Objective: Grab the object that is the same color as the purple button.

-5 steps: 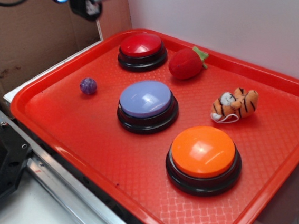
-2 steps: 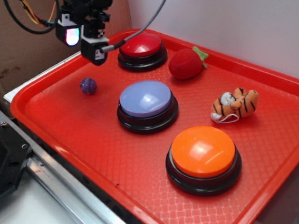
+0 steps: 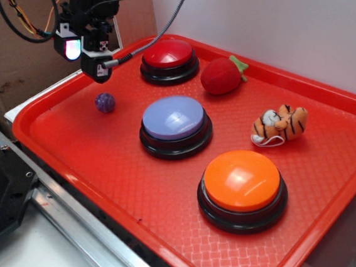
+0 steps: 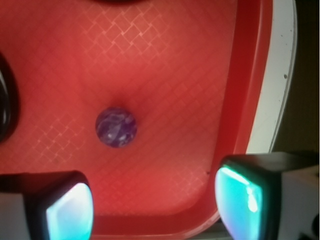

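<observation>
Exterior: the tool point(image 3: 85, 54) is now shifted left and hangs above the purple marbled ball point(image 3: 105, 102), which rests on the red tray point(image 3: 159, 201) left of the lavender button point(image 3: 174, 118). Wrist: ball point(image 4: 116, 127) seen ahead between spread, empty fingers point(image 4: 67, 210); descent judged next.

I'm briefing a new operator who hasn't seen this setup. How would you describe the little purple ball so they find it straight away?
Start at the red tray and find the lavender button in its middle. Toward the tray's rim from that button, below the gripper, lies the purple ball, alone on bare tray. It is glossy, marbled dark purple, and far smaller than any button or plush toy.
</observation>
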Tool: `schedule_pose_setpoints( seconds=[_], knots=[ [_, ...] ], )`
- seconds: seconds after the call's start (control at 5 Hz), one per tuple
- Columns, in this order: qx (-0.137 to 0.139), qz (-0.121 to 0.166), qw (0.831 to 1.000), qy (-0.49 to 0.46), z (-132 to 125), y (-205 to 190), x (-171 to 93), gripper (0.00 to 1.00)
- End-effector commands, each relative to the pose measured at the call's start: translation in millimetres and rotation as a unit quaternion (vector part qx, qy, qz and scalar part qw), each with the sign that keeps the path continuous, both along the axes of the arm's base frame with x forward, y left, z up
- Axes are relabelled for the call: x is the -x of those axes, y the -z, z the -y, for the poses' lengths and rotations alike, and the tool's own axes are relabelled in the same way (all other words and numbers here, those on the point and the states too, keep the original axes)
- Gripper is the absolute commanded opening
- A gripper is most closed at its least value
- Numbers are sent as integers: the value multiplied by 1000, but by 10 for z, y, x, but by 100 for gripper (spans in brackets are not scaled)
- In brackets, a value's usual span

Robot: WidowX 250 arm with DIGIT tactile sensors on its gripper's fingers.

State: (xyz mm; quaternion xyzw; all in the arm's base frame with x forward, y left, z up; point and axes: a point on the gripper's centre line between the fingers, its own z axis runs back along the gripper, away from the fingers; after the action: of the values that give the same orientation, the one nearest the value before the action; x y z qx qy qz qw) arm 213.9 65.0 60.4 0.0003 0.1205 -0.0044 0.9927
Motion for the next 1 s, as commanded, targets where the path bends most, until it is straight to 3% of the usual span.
schedule_pose_setpoints(
  seconds=[0.0, 0.4, 0.8],
  knots=[
    [0, 6, 999, 36, 105, 269, -107, 100],
    [0, -15, 999, 45, 188, 470, -113, 100],
    [5, -18, 999, 44, 203, 564, -96, 0]
  ],
)
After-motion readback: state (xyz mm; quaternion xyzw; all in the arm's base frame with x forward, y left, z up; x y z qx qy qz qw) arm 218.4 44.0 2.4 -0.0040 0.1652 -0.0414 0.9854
